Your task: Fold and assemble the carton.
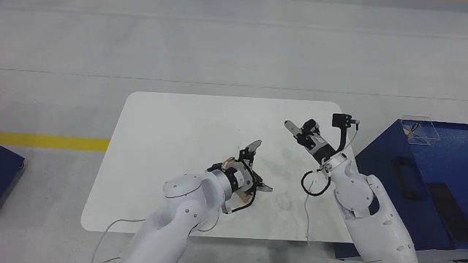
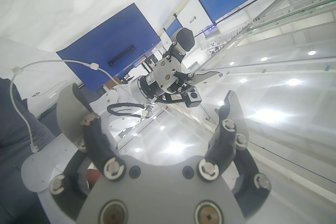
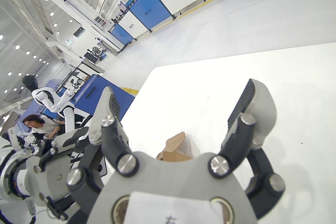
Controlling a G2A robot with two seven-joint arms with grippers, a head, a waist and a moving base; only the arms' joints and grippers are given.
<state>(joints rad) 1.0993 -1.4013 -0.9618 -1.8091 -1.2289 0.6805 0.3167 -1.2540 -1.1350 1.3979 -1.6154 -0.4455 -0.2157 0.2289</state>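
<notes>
Two grippers hang open above a white table with the carton not yet in hand. The left gripper sits over the near edge, fingers spread wide and nothing between them. The right gripper, on the side of the table where a blue cabinet stands, is likewise splayed and empty. The carton appears as a small piece of brown cardboard low against the tabletop, just past the right gripper's palm and near the left gripper. How much of it is folded cannot be told, as most of it is hidden. Judged from this, the assembly is at or near its start, and the step in hand is getting a first hold on the cardboard. Doing that well likely means one gripper comes down over a free edge or flap and closes across the thickness of the board, not flat onto a panel. The other would pin or steady the opposite side so the piece does not skate over the smooth surface. Thin board will probably bend wherever it is pressed, so a grip set close to a scored crease should give a clean fold. One out in mid-panel risks a stray kink. The arms stand near each other, so clearance between their fingers needs watching.
</notes>
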